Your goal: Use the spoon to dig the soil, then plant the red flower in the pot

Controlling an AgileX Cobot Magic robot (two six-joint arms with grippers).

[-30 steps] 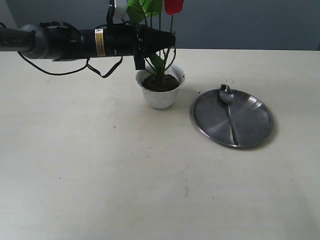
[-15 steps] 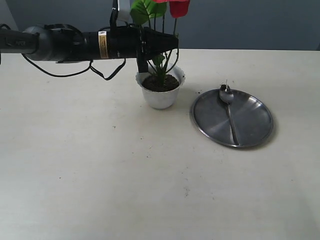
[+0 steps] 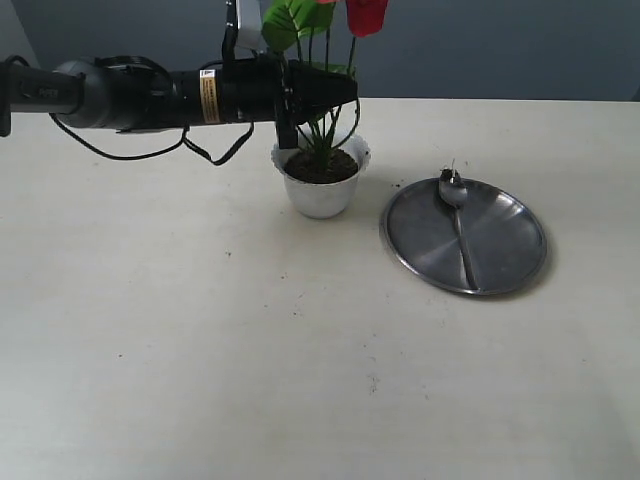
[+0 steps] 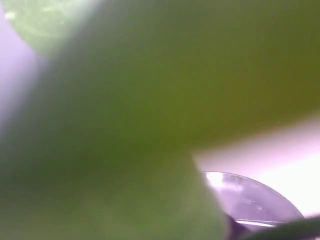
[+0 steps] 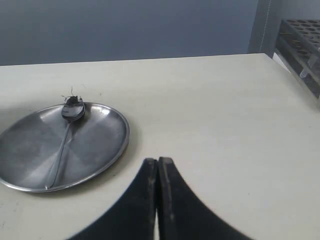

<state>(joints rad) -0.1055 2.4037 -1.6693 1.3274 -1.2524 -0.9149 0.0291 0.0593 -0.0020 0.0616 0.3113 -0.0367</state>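
Note:
The white pot (image 3: 320, 197) stands at mid-table with dark soil (image 3: 318, 168) in it. The red flower (image 3: 365, 14) rises from the soil, its green stems and leaves upright. My left gripper (image 3: 338, 90) reaches in from the left at stem height above the pot and is shut on the stems. A blurred green leaf (image 4: 125, 100) fills the left wrist view and hides the jaws. The spoon (image 3: 459, 228) lies in the steel plate (image 3: 505, 255), soil crumbs on its bowl. My right gripper (image 5: 158, 161) is shut and empty, hovering apart from the plate (image 5: 100, 137) and the spoon (image 5: 64, 137).
A dark rack (image 5: 300, 45) sits at the table's edge beyond the right gripper. Black cables (image 3: 205, 145) hang under the left arm. Small soil specks dot the table (image 3: 300, 350) in front of the pot.
The left gripper has shifted slightly right and down along the stems, and the red bloom and leaves have moved right with it. Plate and spoon have not moved.

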